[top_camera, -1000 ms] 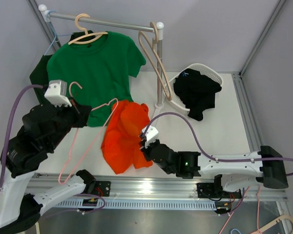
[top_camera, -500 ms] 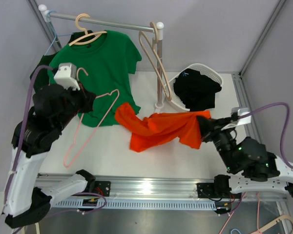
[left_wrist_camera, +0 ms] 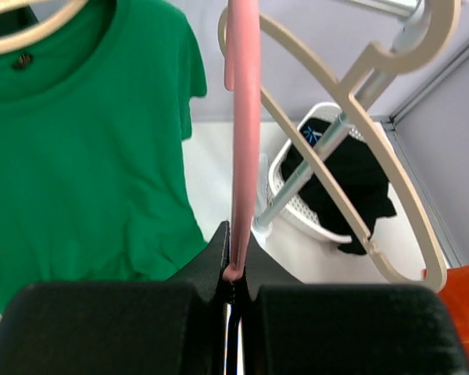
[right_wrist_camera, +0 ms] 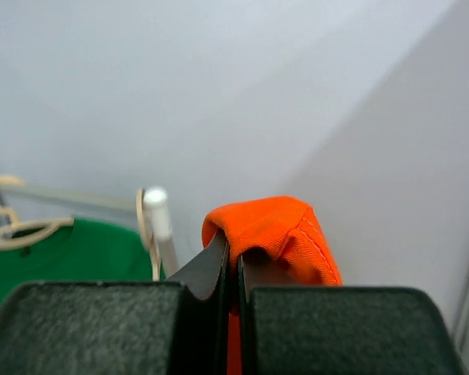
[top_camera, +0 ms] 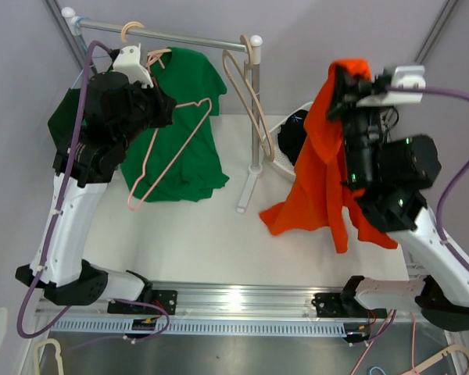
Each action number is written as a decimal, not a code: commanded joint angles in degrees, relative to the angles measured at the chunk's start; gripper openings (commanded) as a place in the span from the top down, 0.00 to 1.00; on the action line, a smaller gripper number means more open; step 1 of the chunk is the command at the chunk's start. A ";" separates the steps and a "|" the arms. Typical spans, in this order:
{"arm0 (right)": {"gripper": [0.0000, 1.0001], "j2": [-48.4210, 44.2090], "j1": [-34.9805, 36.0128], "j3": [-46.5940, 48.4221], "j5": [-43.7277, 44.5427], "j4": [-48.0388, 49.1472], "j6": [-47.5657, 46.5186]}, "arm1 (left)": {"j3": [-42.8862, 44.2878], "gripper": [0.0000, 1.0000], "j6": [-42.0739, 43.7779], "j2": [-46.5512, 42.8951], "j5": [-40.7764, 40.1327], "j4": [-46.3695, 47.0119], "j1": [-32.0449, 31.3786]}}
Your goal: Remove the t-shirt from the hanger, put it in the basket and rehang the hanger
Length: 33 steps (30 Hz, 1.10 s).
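Two end effectors [left_wrist_camera: 234, 254] [right_wrist_camera: 233, 266] pinch hanger [left_wrist_camera: 242, 117] and, apparently, t-shirt [right_wrist_camera: 275, 226].

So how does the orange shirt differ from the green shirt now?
The orange shirt is pinched in the shut right gripper and dangles bunched in the air; the green shirt hangs spread from the rail. The orange shirt is on the right side, the green shirt on the left. Both are plain, single-coloured shirts.
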 commanded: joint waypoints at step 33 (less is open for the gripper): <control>1.00 29.31 -40.31 -13.76 -14.68 30.22 33.98 | 12.51 0.99 4.47 16.81 8.15 13.21 7.38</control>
